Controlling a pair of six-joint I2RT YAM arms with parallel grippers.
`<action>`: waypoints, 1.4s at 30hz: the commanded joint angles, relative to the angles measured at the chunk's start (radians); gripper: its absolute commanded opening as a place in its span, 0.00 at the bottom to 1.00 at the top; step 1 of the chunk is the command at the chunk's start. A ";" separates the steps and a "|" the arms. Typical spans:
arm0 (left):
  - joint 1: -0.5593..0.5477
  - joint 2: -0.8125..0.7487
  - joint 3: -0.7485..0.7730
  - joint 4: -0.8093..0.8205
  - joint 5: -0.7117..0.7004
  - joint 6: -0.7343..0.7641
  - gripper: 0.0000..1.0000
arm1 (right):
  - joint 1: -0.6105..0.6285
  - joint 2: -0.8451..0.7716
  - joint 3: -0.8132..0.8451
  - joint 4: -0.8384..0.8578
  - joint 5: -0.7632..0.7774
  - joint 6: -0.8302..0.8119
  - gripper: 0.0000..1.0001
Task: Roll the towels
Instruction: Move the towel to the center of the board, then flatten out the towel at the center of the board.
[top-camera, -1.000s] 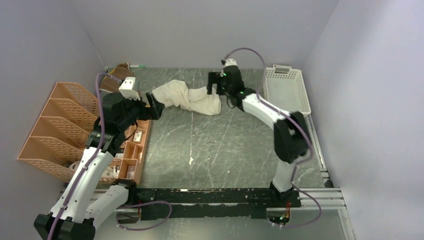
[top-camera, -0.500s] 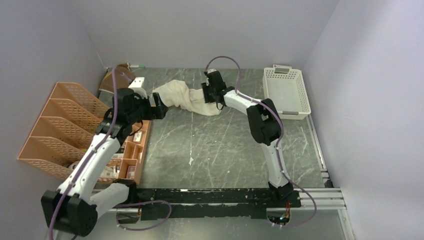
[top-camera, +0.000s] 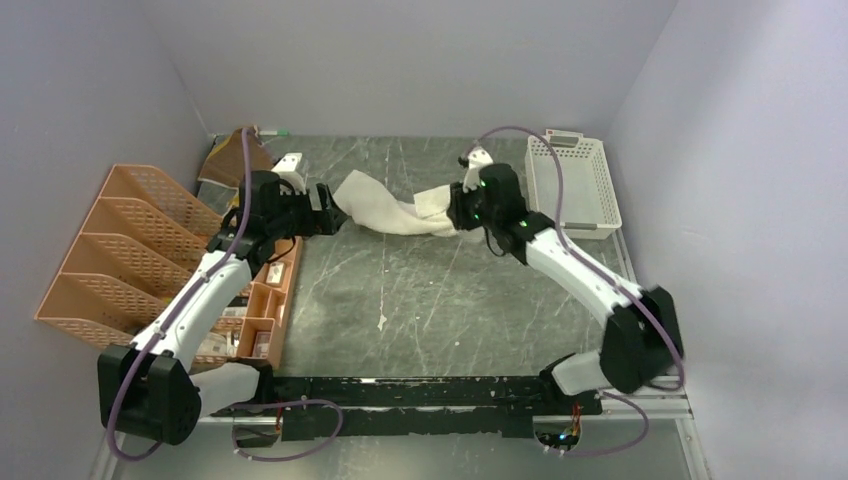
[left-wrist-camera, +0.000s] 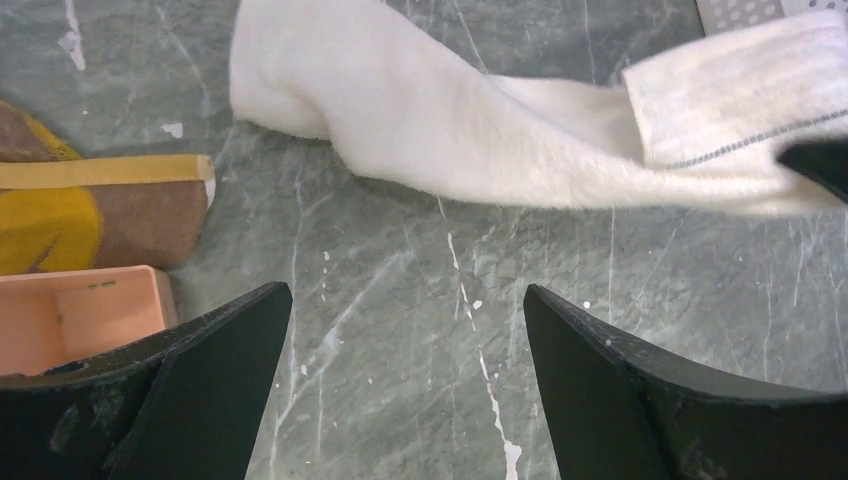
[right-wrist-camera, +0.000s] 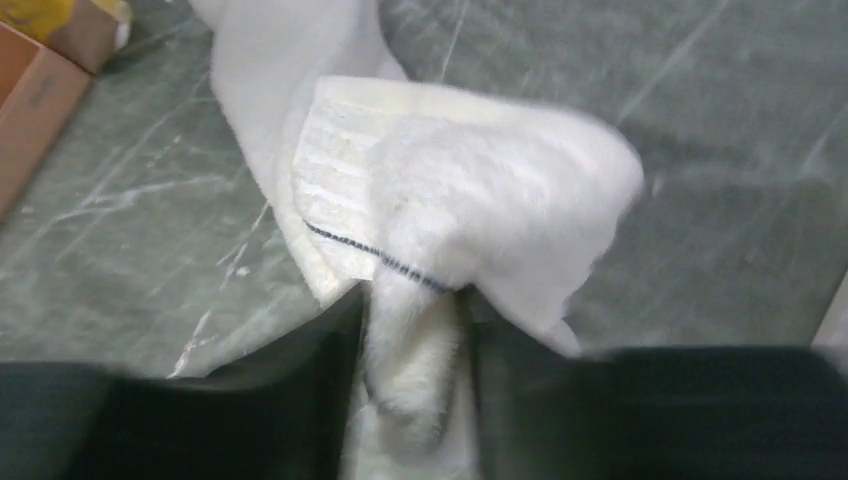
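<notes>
Enclosed cell, plain lavender walls (top-camera: 400, 60); dark grey-green desk (top-camera: 450, 290), stone-look, hard and smooth, veined and flecked with white.

Near edge: black mounting rail (top-camera: 430, 390) across the front. To the left, an orange mesh file rack (top-camera: 110, 240) of rigid plastic, with a small compartmented orange tray (top-camera: 265, 305) just beside it.

Mid-desk: left end effector (left-wrist-camera: 407, 300) with fingers spread wide, empty, poised over bare desk just short of the cream towel (left-wrist-camera: 450, 130). Right end effector (right-wrist-camera: 415, 375) pinched on the opposite end of that towel, gripping a thick bunch below a ribbed hem band with a dark stitch line. Cloth thick, fluffy, limp. Drawn into a twisted rope between the two arms, not flat. Left end folded over on itself and resting on the desk.

Judged step: straightening the cream towel ahead of rolling. Recommended:
- Take the free left end low, at its edge rather than mid-fold.
- Draw apart gently to remove the twist.
- Lay flat before any rolling.

Judged likely to need regripping on the right, at a hem corner instead of a wad. Risk: soft pile slipping from the fingers under a hard pull.

Farther back: brown towel (left-wrist-camera: 90, 215) with mustard patches, lying toward the far-left corner, apart from both end effectors. Far right: white slotted basket (top-camera: 575, 180), rigid, near the right wall.
</notes>
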 joint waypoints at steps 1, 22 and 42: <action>-0.012 0.033 -0.040 0.074 0.056 -0.003 0.99 | 0.001 -0.139 -0.196 -0.038 0.030 0.016 0.60; 0.005 1.279 1.256 -0.370 -0.174 0.305 0.80 | -0.034 -0.304 -0.240 -0.079 0.117 0.087 1.00; -0.048 1.198 0.948 -0.117 -0.099 0.309 0.07 | -0.041 -0.171 -0.292 -0.020 0.199 0.182 0.99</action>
